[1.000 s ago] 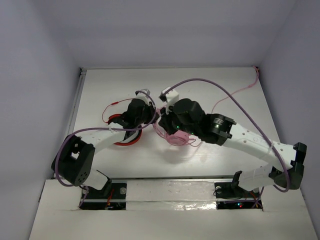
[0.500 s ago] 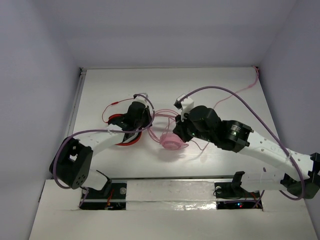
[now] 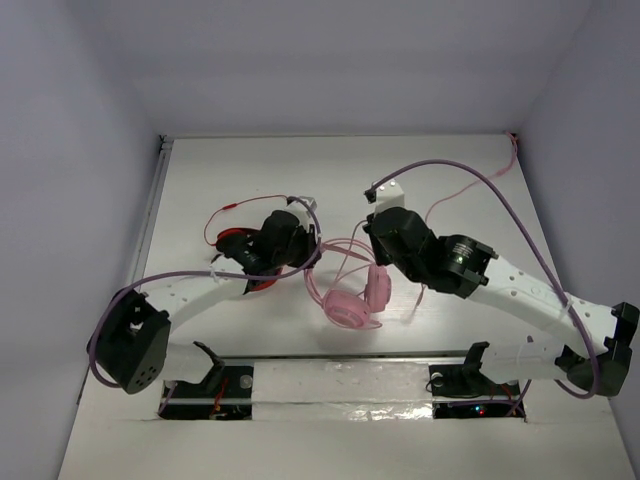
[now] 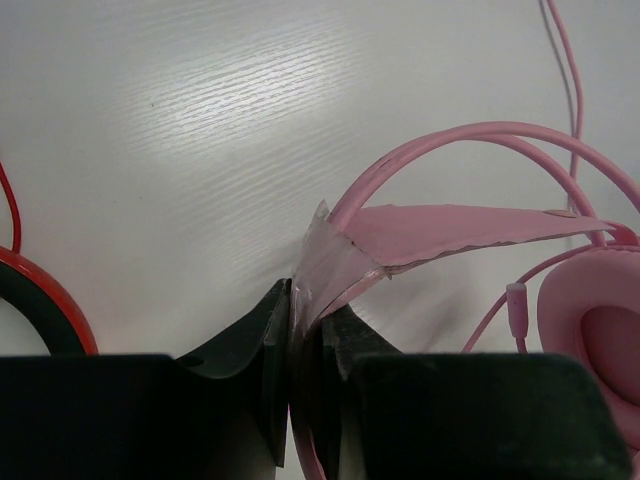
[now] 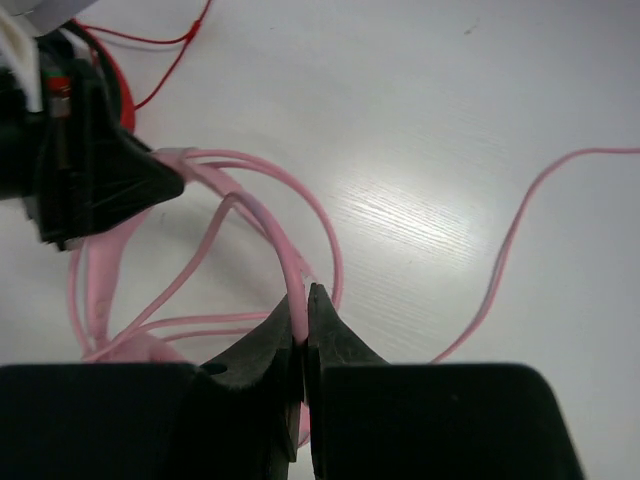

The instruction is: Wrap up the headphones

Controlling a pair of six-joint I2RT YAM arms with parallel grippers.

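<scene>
The pale pink headphones (image 3: 347, 310) lie on the white table in front of the arms, both ear cups showing. My left gripper (image 3: 312, 257) is shut on the headband; in the left wrist view (image 4: 308, 300) the taped pink band (image 4: 450, 225) runs out of the jaws towards an ear cup (image 4: 595, 320). My right gripper (image 3: 368, 256) is just to the right of it, shut on the thin pink cable (image 5: 270, 225), as its own view (image 5: 303, 292) shows. Cable loops drape round the band. The rest of the cable (image 3: 470, 185) trails to the back right corner.
Red-and-black headphones (image 3: 240, 262) with a red cable (image 3: 225, 212) lie under and behind my left arm; their rim shows in the left wrist view (image 4: 30, 300). Purple robot cables (image 3: 450, 165) arc above the table. Walls close in the left, back and right sides.
My right gripper has moved right and back with the cable, drawing a loop over the band. The pink headphones have shifted towards the front edge. My left gripper has edged towards the front, still gripping.
</scene>
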